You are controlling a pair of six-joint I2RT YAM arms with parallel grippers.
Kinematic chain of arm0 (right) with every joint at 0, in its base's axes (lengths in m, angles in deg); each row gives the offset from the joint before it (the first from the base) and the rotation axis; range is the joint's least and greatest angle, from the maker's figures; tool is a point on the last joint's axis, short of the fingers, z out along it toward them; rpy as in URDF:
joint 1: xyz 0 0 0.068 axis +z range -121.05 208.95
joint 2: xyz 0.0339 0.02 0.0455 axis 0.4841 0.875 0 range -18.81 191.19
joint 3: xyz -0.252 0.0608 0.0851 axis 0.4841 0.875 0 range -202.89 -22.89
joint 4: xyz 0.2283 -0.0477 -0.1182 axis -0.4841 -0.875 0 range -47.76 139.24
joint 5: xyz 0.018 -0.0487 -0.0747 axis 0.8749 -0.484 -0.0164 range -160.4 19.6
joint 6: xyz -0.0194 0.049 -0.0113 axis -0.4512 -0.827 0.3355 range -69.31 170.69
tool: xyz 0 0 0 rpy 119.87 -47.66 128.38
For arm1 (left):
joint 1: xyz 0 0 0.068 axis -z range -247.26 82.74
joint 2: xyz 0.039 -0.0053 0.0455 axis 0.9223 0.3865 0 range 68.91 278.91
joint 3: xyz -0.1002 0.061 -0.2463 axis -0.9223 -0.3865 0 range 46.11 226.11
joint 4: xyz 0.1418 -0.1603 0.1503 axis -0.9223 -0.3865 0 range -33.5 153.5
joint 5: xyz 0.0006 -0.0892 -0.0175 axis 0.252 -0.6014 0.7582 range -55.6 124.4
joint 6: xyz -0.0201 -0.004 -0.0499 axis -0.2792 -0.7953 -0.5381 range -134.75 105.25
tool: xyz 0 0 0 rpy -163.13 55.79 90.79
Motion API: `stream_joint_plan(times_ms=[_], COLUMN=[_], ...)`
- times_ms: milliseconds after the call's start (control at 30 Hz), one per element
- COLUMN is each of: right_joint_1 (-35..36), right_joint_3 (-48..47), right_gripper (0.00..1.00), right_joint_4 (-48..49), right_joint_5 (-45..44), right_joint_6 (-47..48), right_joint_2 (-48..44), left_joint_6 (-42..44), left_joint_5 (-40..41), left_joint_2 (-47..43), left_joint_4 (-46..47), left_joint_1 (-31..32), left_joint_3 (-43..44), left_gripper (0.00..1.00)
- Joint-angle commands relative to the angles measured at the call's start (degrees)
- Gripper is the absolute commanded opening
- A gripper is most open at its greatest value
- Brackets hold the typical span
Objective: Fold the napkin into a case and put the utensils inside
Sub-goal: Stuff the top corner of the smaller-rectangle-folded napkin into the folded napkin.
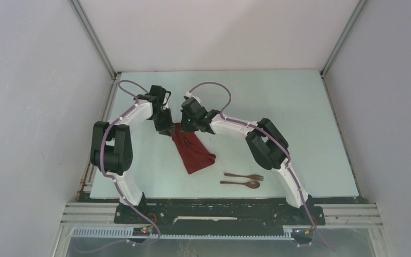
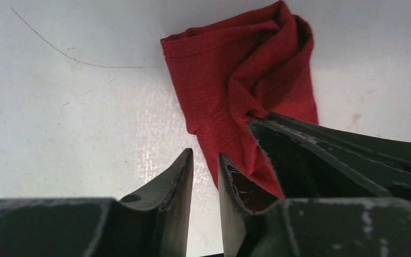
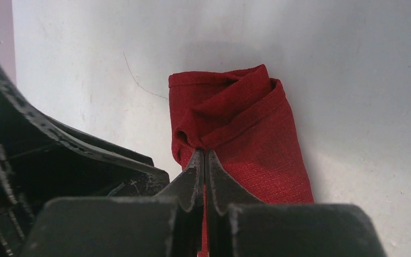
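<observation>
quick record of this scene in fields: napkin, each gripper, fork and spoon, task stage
napkin: dark red, folded into a narrow strip, rumpled at its far end, lying on the table
right gripper: shut, pinching the napkin's far end
left gripper: jaws narrowly apart beside the napkin's far end, the cloth's edge seen between them
fork: on the table to the right of the napkin's near end, apart from it
spoon: alongside the fork, on its near side
task stage: fork and spoon not yet inside the napkin
</observation>
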Motion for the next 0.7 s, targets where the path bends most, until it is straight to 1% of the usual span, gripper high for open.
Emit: stream_joint_plan(times_ms=[0, 200, 333, 600, 667], right_joint_1=[-0.56, -0.66, -0.71, -0.75, -0.76], right_joint_3=[0.97, 1.14, 1.14, 1.17, 1.22], right_gripper=[0.00, 0.00, 0.00, 0.00, 0.00], right_joint_4=[2.80, 3.40, 3.40, 3.68, 3.68], right_joint_5=[1.02, 1.13, 1.29, 1.62, 1.77], right_joint_6=[-1.58, -1.58, -1.64, -1.91, -1.97], right_joint_2=[-4.29, -4.57, -4.42, -4.14, -4.05], left_joint_6=[1.73, 1.63, 2.04, 1.99, 2.21], left_joint_5=[3.64, 6.95, 10.80, 12.57, 12.85], left_joint_2=[0.72, 3.49, 6.36, 8.68, 9.62], left_joint_4=[-1.77, -2.85, -4.90, -5.17, -5.64], left_joint_1=[1.06, 2.43, 3.93, 4.36, 4.46], left_joint_3=[2.46, 5.06, 8.76, 11.09, 12.77], left_gripper=[0.29, 0.32, 0.34, 0.34, 0.34])
